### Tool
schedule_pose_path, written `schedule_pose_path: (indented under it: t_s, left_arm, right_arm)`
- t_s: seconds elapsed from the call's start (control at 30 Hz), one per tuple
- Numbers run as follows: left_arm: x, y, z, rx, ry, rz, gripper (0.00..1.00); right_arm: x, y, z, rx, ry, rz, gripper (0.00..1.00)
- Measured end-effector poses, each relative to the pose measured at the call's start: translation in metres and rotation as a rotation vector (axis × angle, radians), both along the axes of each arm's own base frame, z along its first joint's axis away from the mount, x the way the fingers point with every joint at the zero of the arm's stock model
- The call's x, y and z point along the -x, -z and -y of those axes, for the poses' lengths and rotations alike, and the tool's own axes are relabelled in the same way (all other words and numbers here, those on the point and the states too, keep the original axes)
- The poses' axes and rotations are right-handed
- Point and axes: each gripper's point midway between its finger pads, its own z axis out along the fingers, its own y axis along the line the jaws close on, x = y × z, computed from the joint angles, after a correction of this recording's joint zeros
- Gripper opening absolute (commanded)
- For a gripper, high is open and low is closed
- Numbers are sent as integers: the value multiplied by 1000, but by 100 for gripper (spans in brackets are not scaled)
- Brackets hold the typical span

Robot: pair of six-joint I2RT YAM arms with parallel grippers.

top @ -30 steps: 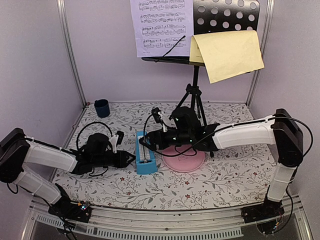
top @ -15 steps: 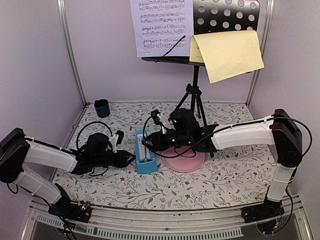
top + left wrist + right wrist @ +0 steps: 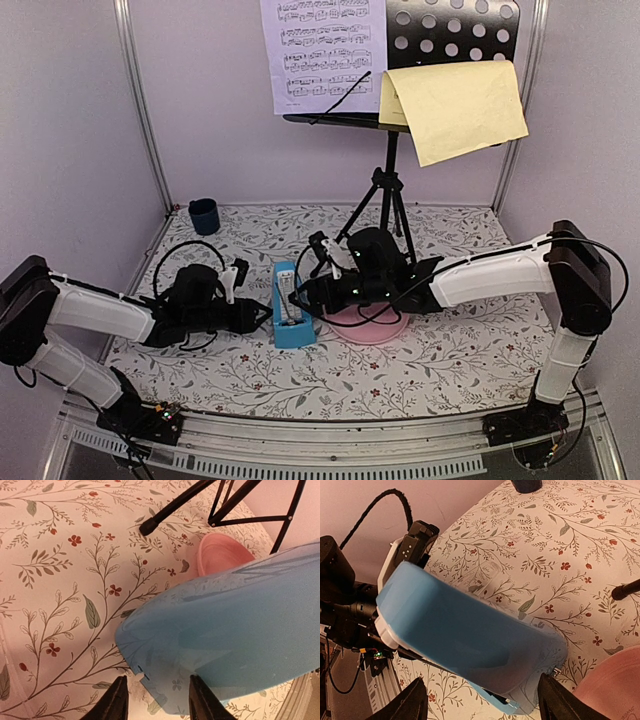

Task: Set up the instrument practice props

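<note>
The blue wedge-shaped metronome (image 3: 289,306) lies on the floral table between my two grippers. My left gripper (image 3: 262,316) is open at its left side; in the left wrist view (image 3: 159,705) the metronome's (image 3: 225,630) clear lower edge sits between the spread fingers. My right gripper (image 3: 306,292) is wide open at its right side, and its fingers flank the metronome (image 3: 470,640) in the right wrist view (image 3: 485,707). The black perforated music stand (image 3: 455,30) stands at the back on its tripod (image 3: 386,200). It holds the white music sheet (image 3: 322,55) and the yellow sheet (image 3: 455,105).
A pink round plate (image 3: 375,324) lies under my right forearm, right of the metronome, also in the left wrist view (image 3: 220,555). A small dark blue cup (image 3: 204,215) stands at the back left. Tripod feet (image 3: 147,528) rest near the plate. Metal frame posts (image 3: 140,110) border the walls.
My right gripper has shifted a little to the right and lower beside the metronome. The left arm and the metronome have hardly moved.
</note>
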Motion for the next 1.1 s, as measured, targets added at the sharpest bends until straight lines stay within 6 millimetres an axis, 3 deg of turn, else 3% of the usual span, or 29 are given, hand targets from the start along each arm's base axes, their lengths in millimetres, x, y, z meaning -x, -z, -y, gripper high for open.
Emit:
schedule_pose_path:
  t_s: [0.27,0.5,0.83,1.1]
  left_arm:
    - [-3,-1,-1,-7,-8,11,55]
    - [-4,-2,-1,-9,-12,14,58]
    - [-7,-5,-4,-21,-28,30,75]
    - [-11,-27,-8,0,-61,87,78]
  right_arm:
    - [3,-5,-4,-15,-8,11,92]
    - [6,-10,-10,-20,-12,30,89]
    - [-11,-20,-7,-21,84,69,89]
    - [-21,-17,1,2,148,89,89]
